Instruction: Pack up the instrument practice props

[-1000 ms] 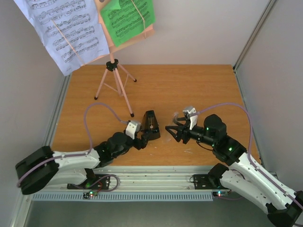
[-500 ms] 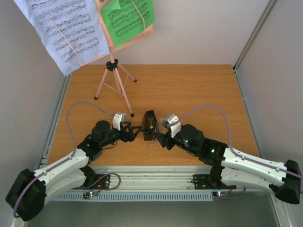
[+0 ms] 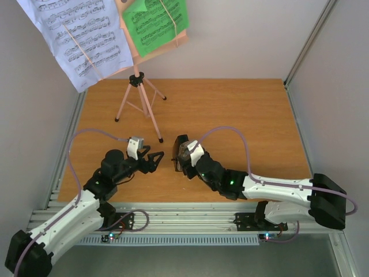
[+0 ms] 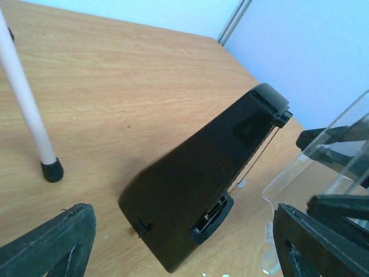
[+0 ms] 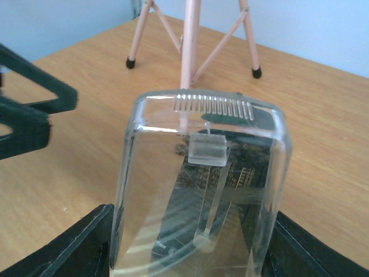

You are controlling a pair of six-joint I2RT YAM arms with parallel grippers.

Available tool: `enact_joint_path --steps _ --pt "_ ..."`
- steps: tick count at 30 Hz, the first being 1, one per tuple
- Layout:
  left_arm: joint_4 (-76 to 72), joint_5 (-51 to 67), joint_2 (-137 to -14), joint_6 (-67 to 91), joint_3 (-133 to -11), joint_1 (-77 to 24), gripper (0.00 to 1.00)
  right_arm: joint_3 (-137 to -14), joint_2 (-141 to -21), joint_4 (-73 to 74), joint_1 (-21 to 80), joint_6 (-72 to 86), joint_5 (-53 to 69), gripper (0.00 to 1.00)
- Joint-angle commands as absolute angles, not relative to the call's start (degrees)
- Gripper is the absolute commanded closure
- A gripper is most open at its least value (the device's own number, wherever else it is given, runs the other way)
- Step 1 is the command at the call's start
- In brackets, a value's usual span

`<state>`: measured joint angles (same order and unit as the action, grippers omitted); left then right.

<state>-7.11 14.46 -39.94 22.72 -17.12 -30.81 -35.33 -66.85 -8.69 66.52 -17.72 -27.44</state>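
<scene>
Right gripper (image 5: 193,254) pinches the clear cover (image 5: 202,173) just right of the upright metronome (image 3: 182,143) — near the table (image 3: 242,115)'s middle — cover's length matching its body, left gripper (image 3: 157,158) spread, empty, opposite.

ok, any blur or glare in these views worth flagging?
Left wrist: metronome fairly sharp, own fingers soft at the bottom corners. Right wrist: clear cover shows pale reflections, stand legs behind slightly soft. Top external: evenly lit, no glare.

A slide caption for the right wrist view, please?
Right hand holds the clear cover before the black metronome, pink stand behind.
</scene>
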Motion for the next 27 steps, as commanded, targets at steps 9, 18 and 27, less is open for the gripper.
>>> enact_joint_path --steps 9,18,27 --pt "-3.0 10.2 -36.2 17.7 -16.3 -30.5 0.16 -34.6 -74.2 -25.5 67.9 -18.0 -40.0 0.49" --pt "-3.3 10.2 -36.9 17.5 -16.1 -30.5 0.16 -33.5 -79.1 -29.8 68.4 -15.9 -42.0 0.49" --pt "-3.1 9.9 -36.9 17.5 -16.1 -30.5 0.16 -33.0 -82.4 -33.3 68.4 -16.1 -44.6 0.49"
